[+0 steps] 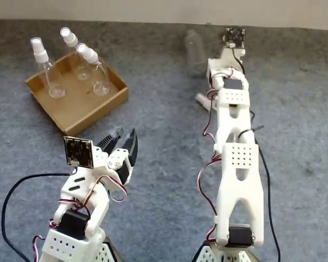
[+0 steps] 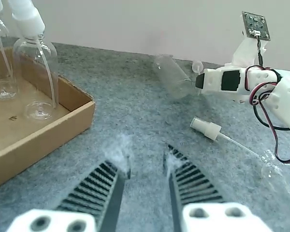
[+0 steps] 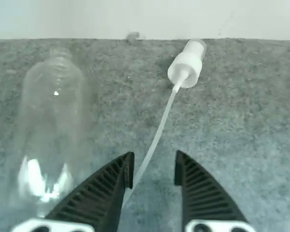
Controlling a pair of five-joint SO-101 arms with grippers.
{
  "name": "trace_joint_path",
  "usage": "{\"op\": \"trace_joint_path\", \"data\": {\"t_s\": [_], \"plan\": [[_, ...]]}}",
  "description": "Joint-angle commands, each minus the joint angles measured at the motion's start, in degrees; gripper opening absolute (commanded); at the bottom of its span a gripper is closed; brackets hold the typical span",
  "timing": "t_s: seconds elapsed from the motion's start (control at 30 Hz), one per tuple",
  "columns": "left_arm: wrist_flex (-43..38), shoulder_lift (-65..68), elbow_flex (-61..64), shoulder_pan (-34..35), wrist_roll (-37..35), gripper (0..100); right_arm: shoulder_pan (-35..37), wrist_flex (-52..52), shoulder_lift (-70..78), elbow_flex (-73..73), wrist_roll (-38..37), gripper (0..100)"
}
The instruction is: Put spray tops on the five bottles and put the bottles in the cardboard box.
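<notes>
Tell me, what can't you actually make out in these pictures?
- High view: the right arm covers most of the loose spray top and its own end effector.
- Left wrist view: a clear bottle-like shape sits partly behind that arm's wires, cut by the edge.
- Right wrist view: the uncapped bottle is blurred; its base runs off the edge.

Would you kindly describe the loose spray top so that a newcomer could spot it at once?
From the cardboard box, look across the mat to the outstretched right arm. On the box side of that arm, just short of the uncapped bottle, lies the spray top. Unlike the tops in the box, it sits on no bottle, its thin tube bare.
</notes>
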State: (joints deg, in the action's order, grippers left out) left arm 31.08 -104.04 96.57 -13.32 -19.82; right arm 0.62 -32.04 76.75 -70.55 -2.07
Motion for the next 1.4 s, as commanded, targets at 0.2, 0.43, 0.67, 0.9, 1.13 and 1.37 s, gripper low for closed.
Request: {"op": "trace_joint_path", "data": {"t_s": [0.2, 0.43, 0.67, 0.9, 1.13, 1.37], "plan": [[0.1, -0.4, 0.6, 0.8, 0.6, 8, 0.7, -1.5, 1.0, 0.8, -0.8, 7.6], [0.1, -0.4, 0.6, 0.8, 0.6, 8, -1.1, -1.7, 1.5, -3.2, -0.8, 0.5], [0.1, -0.4, 0.6, 0.8, 0.6, 8, -2.7, -6.7, 0.8, -5.0, -0.9, 0.5], [0.1, -0.4, 0.6, 0.9, 0.6, 8, -2.3, -19.2, 0.9, -17.3, -0.9, 0.5], [0.1, -0.4, 0.6, 0.9, 0.6, 8, -2.3, -26.6, 0.7, -26.3, -0.9, 0.5], [0.1, -0.4, 0.6, 0.9, 0.6, 8, -2.2, -26.5, 0.9, -27.9, -0.9, 0.6]]}}
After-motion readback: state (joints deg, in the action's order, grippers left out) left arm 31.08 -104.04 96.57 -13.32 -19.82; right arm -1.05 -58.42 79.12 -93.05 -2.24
